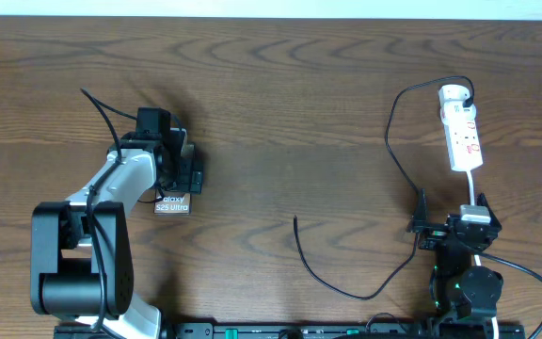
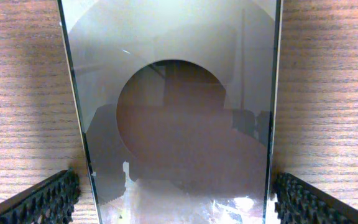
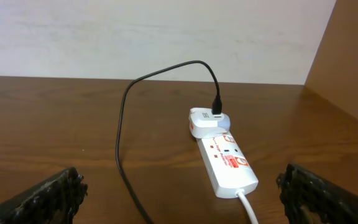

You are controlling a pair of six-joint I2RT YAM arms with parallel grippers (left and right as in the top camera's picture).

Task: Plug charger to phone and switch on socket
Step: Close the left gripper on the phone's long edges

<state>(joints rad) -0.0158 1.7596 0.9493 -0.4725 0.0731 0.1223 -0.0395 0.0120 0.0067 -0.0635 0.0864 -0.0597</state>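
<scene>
Dark and glossy, the phone (image 1: pixel 173 203) lies flat on the left part of the wooden table (image 1: pixel 271 85), and only its near end with the white lettering shows from above. The left gripper (image 1: pixel 179 168) hovers over the rest of it. In the left wrist view the jaws stand wide apart, one ribbed pad (image 2: pixel 42 200) just outside each long edge of the phone, and no grip on it is seen.

The charger (image 1: pixel 390 141) is a thin black cable. Its small tip lies free on the table, between the two arms and well apart from the phone. From there it curves near, then runs far along the right side up to a white adapter (image 1: pixel 454 94), where its black plug sits. The adapter is plugged into the far end of the socket (image 1: pixel 463 137) – a white strip with red markings at the far right. I cannot tell how its switches are set.

The socket's white cord (image 1: pixel 470 182) runs near, toward the right gripper (image 1: pixel 452 223), which is also fully open and holds nothing.
</scene>
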